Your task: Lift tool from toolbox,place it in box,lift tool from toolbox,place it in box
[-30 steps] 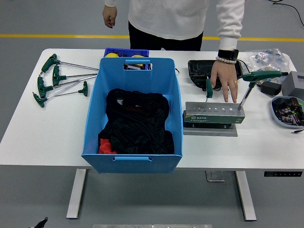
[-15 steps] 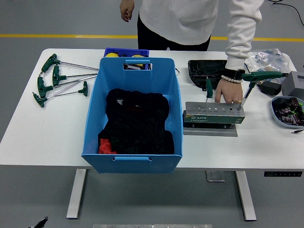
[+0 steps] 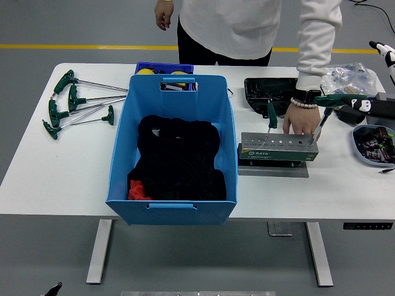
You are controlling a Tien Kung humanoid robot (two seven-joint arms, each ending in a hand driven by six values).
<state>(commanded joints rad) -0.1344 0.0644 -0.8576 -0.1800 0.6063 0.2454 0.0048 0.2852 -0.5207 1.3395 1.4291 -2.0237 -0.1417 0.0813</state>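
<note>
We were at the first lift: two tools (image 3: 270, 117) stood in the toolbox (image 3: 278, 148), centre right. The right hand (image 3: 384, 52) entered upper right, finger state indeterminate; reaching the handle came next.

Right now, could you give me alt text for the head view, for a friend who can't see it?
A person's hand rests on a grey tool holder with two green-handled T-wrenches standing in it, on a white table. A big blue box with dark cloth inside sits at centre, more T-wrenches lying to its left. The robot's right hand enters at the far right edge.
</note>
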